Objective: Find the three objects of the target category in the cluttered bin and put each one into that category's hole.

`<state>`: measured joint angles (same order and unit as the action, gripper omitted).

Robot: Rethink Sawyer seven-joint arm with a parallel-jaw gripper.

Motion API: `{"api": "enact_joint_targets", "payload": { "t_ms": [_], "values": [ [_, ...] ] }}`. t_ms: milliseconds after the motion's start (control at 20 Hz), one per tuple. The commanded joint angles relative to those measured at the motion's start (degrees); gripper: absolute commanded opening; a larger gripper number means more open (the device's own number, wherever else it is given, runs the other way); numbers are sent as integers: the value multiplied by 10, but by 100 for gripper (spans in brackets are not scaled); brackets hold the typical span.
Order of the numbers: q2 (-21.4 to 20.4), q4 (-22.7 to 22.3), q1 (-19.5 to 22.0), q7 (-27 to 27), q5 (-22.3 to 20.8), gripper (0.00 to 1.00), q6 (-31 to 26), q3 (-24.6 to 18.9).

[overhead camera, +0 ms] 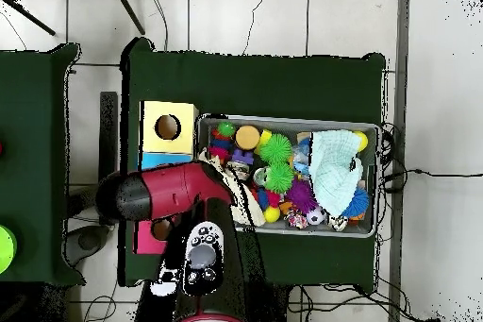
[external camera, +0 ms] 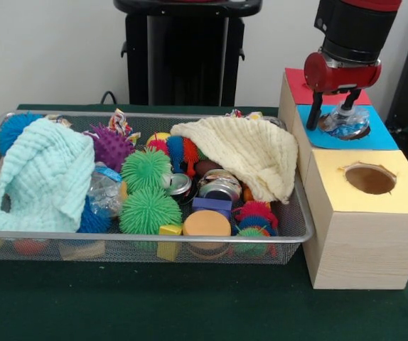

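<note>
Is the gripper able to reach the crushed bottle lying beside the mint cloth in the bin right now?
Probably not yet: the gripper is at the blue hole with another bottle between its jaws. The bin's bottle lies partly tucked under the mint cloth, beside a green spiky ball.

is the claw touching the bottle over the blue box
Touching. The front view shows the claw open around the crushed bottle, only its right finger against the bottle's neck, over the blue hole.
</note>
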<state>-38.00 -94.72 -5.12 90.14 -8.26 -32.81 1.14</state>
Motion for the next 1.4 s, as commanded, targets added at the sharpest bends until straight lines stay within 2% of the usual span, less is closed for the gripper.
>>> {"api": "enact_joint_targets", "payload": {
  "t_ms": [50,100,250,400,500,700,800,950,1250,1350,1400],
  "values": [
    [109,-5,40,63,-63,100,169,-15],
    [108,-1,29,70,-70,100,170,-3],
    [102,36,-43,120,-94,100,123,82],
    [80,46,-60,115,-93,100,75,102],
    [73,47,-70,114,-91,100,64,113],
    [55,44,-75,100,-78,100,38,116],
    [29,30,-59,73,-60,100,15,91],
    [71,57,-76,99,-76,100,44,117],
    [57,41,-60,86,-68,100,54,100],
    [62,49,-75,99,-77,100,52,123],
    [50,41,-69,90,-74,100,48,116]
  ]
}}
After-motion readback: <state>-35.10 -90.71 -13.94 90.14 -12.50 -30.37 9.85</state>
